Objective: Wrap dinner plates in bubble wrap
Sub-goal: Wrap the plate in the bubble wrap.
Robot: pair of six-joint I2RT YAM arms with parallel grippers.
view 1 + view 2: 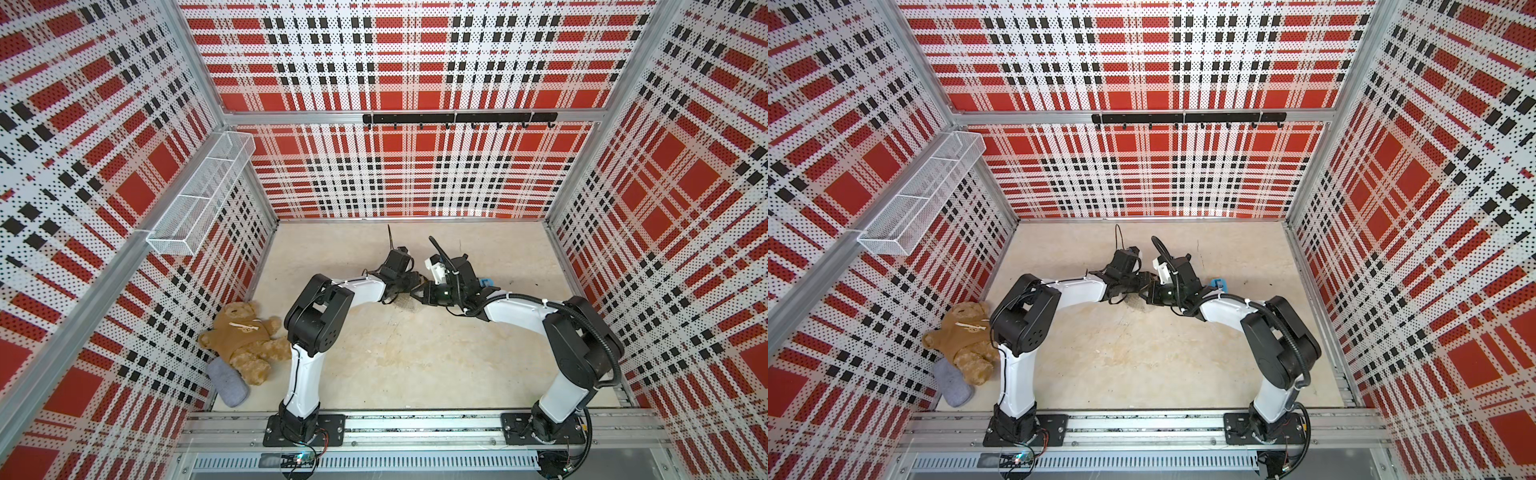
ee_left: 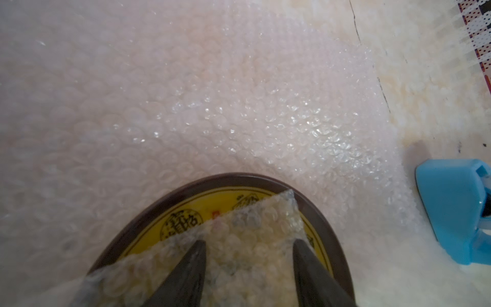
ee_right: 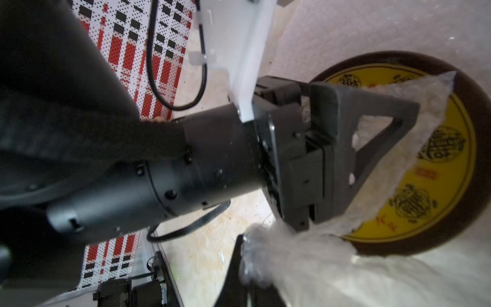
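The dinner plate [image 2: 186,220] is yellow with a dark rim and dark ornaments, and it lies on the bubble wrap [image 2: 212,106] spread over the table. A corner flap of the wrap is folded over the plate [image 3: 451,159]. My left gripper [image 2: 248,249] is open, its two fingers apart and resting on that flap; one of its fingers [image 3: 345,111] shows from the side. My right gripper [image 3: 247,255] is shut on a bunched edge of the bubble wrap [image 3: 318,265] beside the plate. In both top views the two grippers meet mid-table [image 1: 417,289] and hide the plate.
A blue tape dispenser [image 2: 457,207] stands just off the wrap's edge, behind my right wrist [image 1: 487,282]. A teddy bear [image 1: 245,340] and a grey cloth [image 1: 227,381] lie at the left wall. A wire basket [image 1: 199,195] and a hook rail [image 1: 457,118] hang on the walls.
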